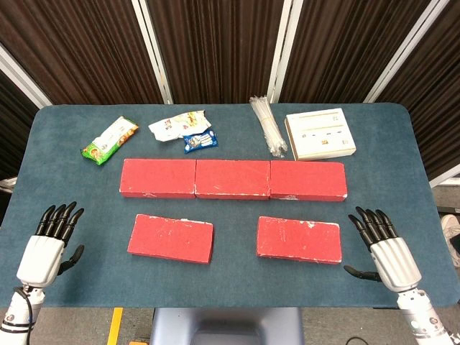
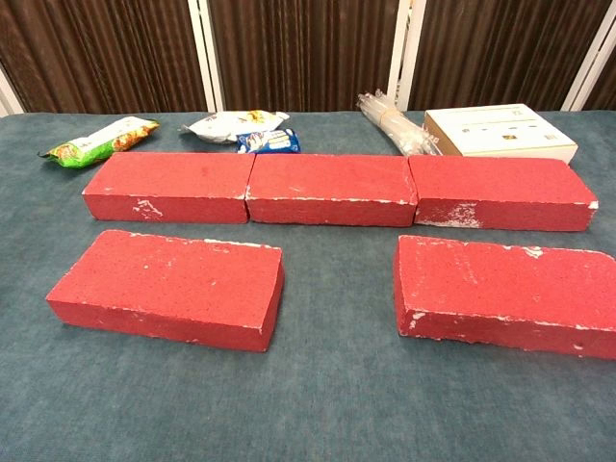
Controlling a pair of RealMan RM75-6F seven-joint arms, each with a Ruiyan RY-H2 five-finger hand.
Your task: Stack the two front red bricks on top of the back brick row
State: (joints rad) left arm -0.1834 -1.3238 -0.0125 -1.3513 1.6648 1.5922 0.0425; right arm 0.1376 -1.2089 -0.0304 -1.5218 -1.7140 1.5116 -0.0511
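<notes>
- Left hand (image 1: 44,248): at the near left corner of the surface (image 1: 237,277), fingers spread, holding nothing; seen in the head view only.
- Right hand (image 1: 386,251): at the near right corner, fingers spread, holding nothing.
- Left brick (image 1: 171,238): front row, flat, slightly skewed, well apart from the left hand.
- Right brick (image 1: 299,239): front row, flat, near the right hand, not touched.
- Back row (image 1: 233,179): three red bricks end to end, just behind the front pair, a gap between rows.
- Clutter behind the row: green snack bag (image 1: 109,141), white packet (image 1: 176,124), blue packet (image 1: 200,141), straws (image 1: 268,126), white box (image 1: 320,134).
- Risks, as judged: a brick is broad and likely heavy, so a one-sided grasp may slip or tip it; setting it down carelessly may shove the back row into the clutter; a brick laid across a joint may rock.
- Writing: print shows on the packets and box, too small to read.
</notes>
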